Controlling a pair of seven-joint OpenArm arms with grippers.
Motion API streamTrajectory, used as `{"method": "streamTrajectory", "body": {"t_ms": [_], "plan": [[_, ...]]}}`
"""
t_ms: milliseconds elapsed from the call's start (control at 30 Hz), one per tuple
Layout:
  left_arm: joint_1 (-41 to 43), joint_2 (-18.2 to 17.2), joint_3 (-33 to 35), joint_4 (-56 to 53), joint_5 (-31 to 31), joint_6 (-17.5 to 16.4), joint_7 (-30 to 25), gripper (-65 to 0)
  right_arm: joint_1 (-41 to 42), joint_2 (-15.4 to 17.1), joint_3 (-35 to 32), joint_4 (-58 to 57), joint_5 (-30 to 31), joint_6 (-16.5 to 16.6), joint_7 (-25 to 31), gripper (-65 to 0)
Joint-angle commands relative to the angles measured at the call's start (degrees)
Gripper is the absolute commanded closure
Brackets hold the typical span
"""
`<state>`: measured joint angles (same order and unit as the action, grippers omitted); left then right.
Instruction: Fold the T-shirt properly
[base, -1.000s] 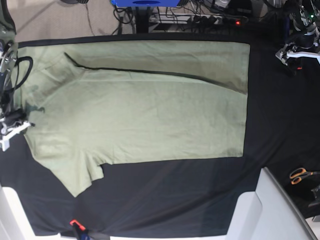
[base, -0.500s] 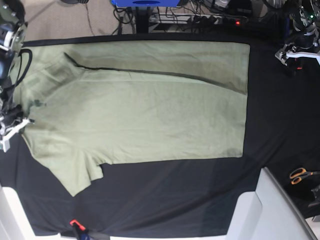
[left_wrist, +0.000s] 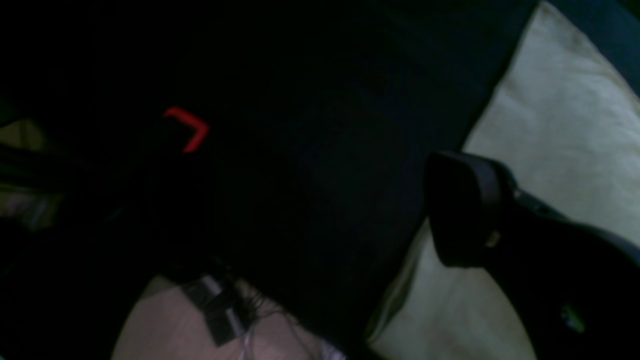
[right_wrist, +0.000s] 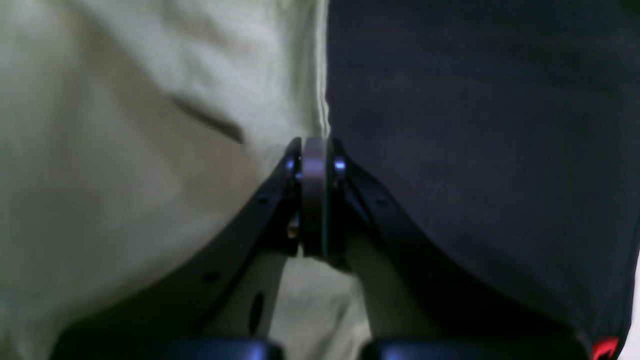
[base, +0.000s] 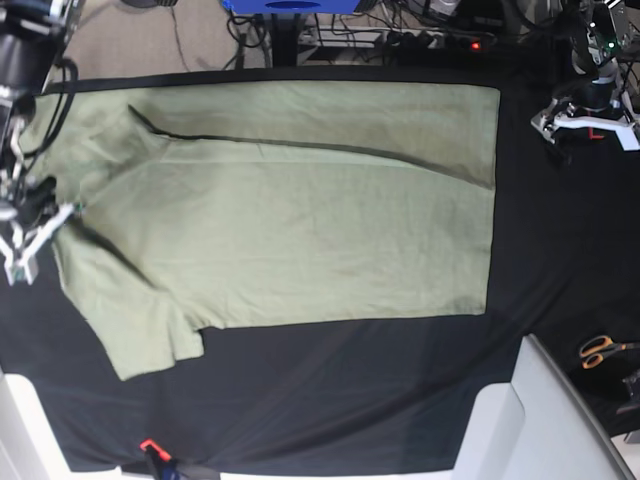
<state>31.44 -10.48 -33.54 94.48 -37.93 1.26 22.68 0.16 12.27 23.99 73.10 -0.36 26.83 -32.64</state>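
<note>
Shifted up and inward since 1 second ago: right gripper (base: 62, 212), jaws pressed together on T-shirt (base: 300, 200) collar edge; left gripper (base: 585, 122) spread wide, empty.

No readable text, labels, brands or numbers in any view.

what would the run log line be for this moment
right gripper: shut on T-shirt edge at collar end | left gripper: open, off the shirt over black cloth | stage: one side folded in
</note>
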Motion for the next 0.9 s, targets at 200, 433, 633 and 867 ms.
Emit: {"method": "streamTrajectory", "body": {"t_ms": [200,433,633,867], "plan": [[0.34,-0.73,-0.44,0.69,-0.27,-0.25,-1.27,-65.0,-3.02,-2.47,3.57,5.54,0.40,-0.06,-2.30,-4.5],[0.34,-0.73,-0.44,0.69,-0.27,-0.25,-1.27,-65.0,-2.58,-2.73,3.48,13.36,0.58,-0.06,-8.46,-43.1],[0.34,-0.73,-0.44,0.69,-0.27,-0.25,-1.27,-65.0,9.73,-1.86,3.31,0.97,0.49,-0.06,-8.54,-43.1],[0.51,-0.73,-0.88,0.69,-0.27,-0.25,-1.27,-65.0,19.84,0.25,3.75,-18.73,0.23,0.03,-5.20,-43.1]]}}
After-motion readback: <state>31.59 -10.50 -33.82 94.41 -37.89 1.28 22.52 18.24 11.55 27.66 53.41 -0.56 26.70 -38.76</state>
